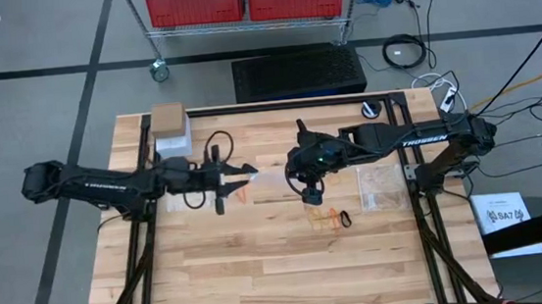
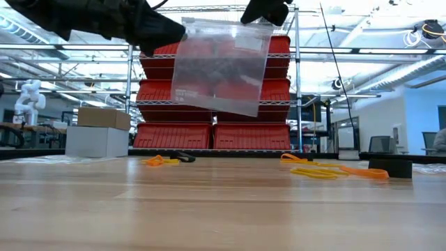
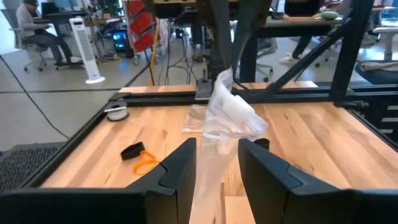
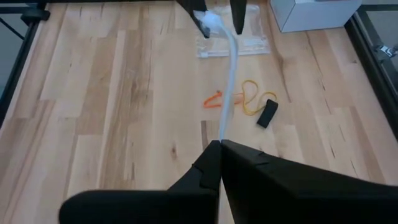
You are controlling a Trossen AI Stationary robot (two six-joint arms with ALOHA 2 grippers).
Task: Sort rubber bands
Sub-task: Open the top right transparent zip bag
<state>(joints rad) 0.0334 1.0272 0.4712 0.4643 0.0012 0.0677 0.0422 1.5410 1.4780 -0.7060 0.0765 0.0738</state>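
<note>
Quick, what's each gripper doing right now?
Left gripper: part open around one end of the clear plastic bag, held above the table.
Right gripper: shut on the bag's other edge.

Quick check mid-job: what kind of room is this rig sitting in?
Likely a robotics lab or workshop: wire shelving with red bins behind the wooden table, cables on the floor, and a person at a desk.
</note>
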